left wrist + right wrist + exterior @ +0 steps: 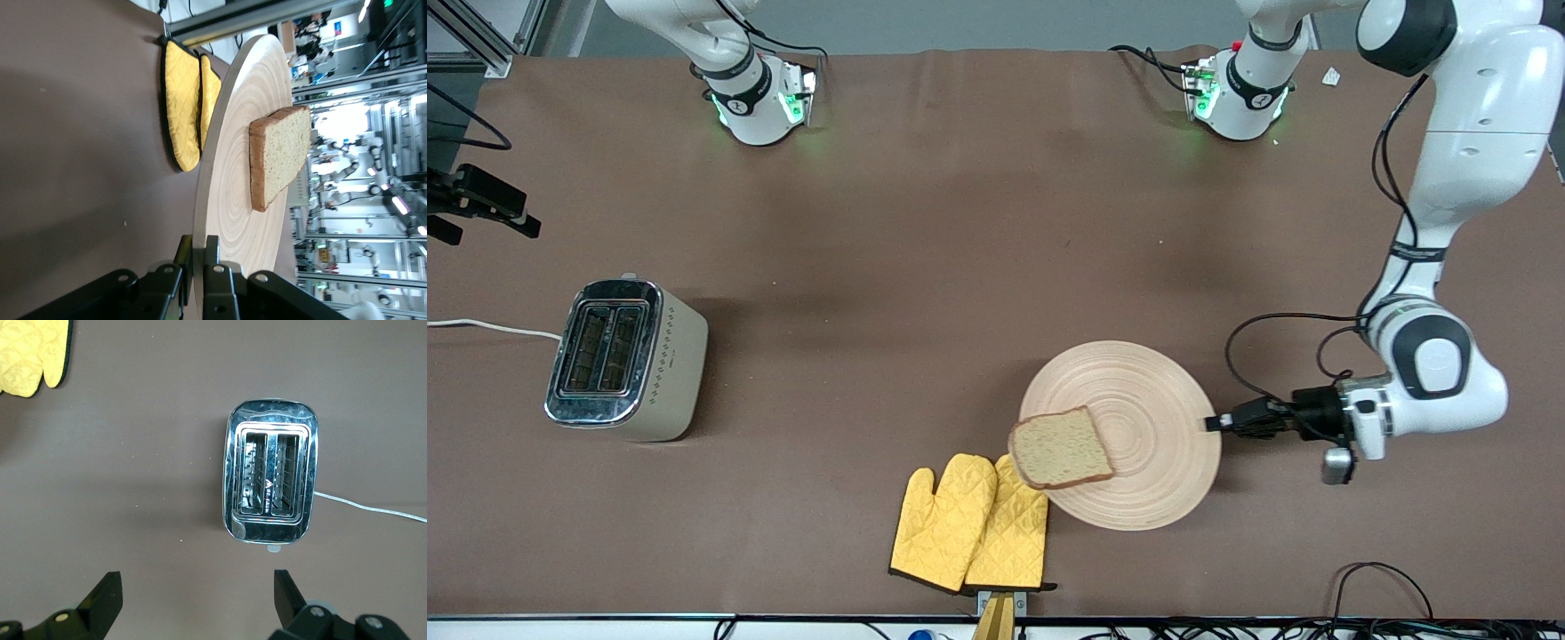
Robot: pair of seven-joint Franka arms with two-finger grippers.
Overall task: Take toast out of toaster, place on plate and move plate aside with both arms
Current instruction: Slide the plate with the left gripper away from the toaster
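Observation:
The round beige wooden plate [1152, 404] lies toward the left arm's end of the table, and its rim overlaps one yellow mitt. The brown toast [1061, 447] lies flat on the plate, at the edge beside the mitts. My left gripper [1214, 423] reaches in level with the table and is shut on the plate's rim. In the left wrist view its jaws [198, 243] pinch the thin edge of the plate [247, 133], with the toast [280, 157] farther along. My right gripper [197, 587] hangs open and empty high over the table, near the toaster.
A chrome and cream toaster [623, 360] [270, 480] stands toward the right arm's end, both slots empty, its white cord trailing off the table. A pair of yellow oven mitts [969, 524] [181, 100] [30, 350] lies near the table's front edge.

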